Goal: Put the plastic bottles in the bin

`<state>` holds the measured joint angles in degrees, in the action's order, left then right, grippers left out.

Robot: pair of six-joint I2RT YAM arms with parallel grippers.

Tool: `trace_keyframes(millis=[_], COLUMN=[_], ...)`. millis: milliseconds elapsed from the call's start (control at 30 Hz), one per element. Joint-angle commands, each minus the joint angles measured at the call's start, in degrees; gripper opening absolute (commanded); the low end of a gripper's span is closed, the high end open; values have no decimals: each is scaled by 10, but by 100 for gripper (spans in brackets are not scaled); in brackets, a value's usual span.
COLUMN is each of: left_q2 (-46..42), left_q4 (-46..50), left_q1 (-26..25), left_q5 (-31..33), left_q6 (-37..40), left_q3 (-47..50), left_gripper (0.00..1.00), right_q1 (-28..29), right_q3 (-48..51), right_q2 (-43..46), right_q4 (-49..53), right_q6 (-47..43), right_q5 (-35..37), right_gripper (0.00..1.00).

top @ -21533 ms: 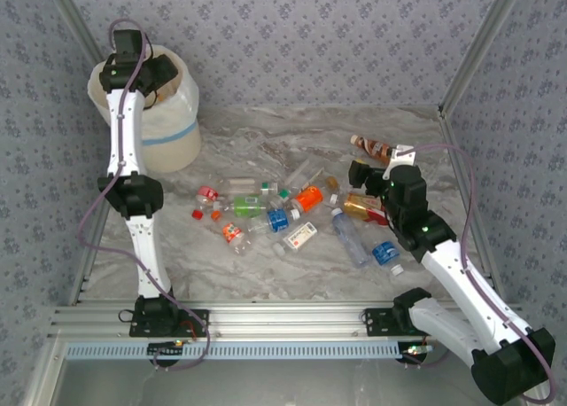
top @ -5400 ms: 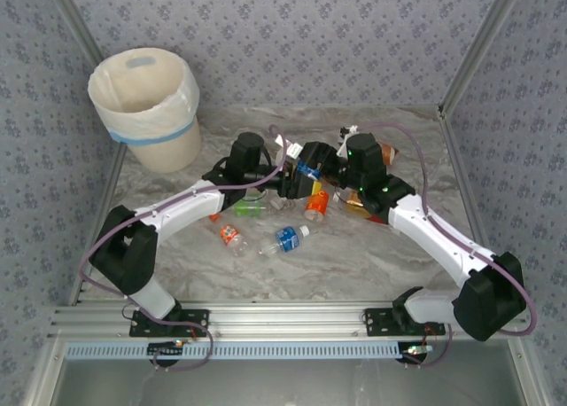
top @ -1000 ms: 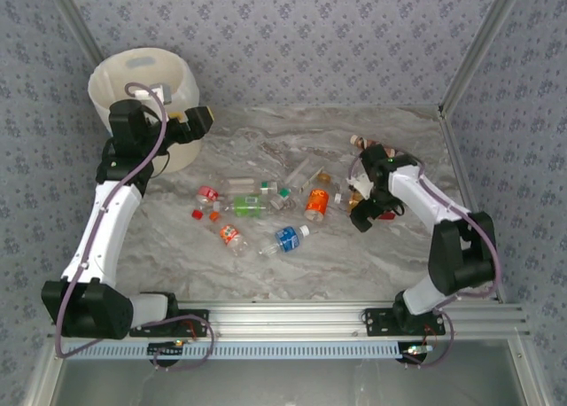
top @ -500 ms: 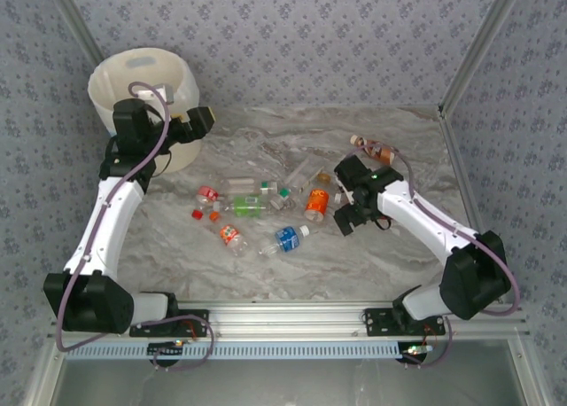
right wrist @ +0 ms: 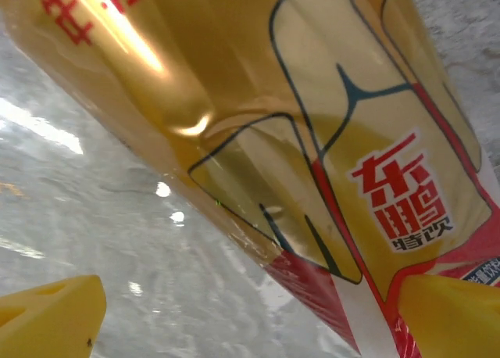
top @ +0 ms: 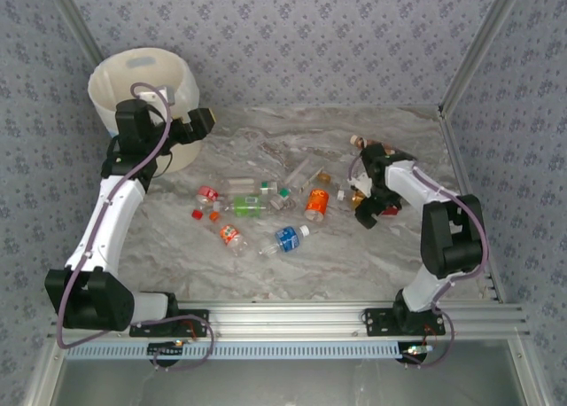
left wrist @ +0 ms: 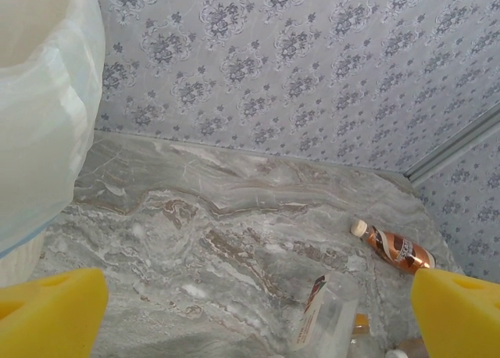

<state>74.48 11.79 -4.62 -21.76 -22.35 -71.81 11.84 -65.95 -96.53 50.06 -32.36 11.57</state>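
The right pincer (right wrist: 250, 323) stands wide, its yellow foam fingertips (right wrist: 48, 317) far apart and holding nothing. Right under it a clear plastic bottle with a glossy gold label (right wrist: 312, 139) lies slantwise across the gap. I cannot tell whether either fingertip touches it.

To grasp it well, I would turn the wrist until the fingers sit square across the bottle's body, lower them to both sides, then close on the middle of the label. The film is slick and the thin wall will likely dent. The label carries red characters and dark outline drawing, with a red-and-white band at one end.

The left pincer (left wrist: 254, 315) is also wide and empty, beside the round cream-white bag-lined bin (left wrist: 47, 131) at the far left. More small bottles (top: 285, 238) lie scattered on the grey marbled worktop (top: 354, 264).
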Motion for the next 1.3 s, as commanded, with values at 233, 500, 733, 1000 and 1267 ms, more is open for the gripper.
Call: trace_keyframes(millis=[233, 500, 733, 1000, 1267], left_q2=[13, 17, 14, 15, 20], left_q4=[1, 0, -3, -5, -2], left_q1=[-1, -1, -1, 0, -1], left_q5=[-3, -12, -17, -15, -20], left_q6=[8, 6, 4, 4, 6], left_q3=[-12, -13, -12, -12, -18], left_gripper=[99, 99, 99, 100, 99], right_q1=[-5, 6, -1, 52, 60], right_q3=[5, 61, 71, -19, 24], right_q2=[-138, -100, -55, 20, 99], right_q4=[-52, -91, -112, 84, -30], right_q6=[-112, -77, -71, -61, -17], right_q5=[-38, -63, -59, -205, -104], right_gripper=[96, 88, 81, 85, 88])
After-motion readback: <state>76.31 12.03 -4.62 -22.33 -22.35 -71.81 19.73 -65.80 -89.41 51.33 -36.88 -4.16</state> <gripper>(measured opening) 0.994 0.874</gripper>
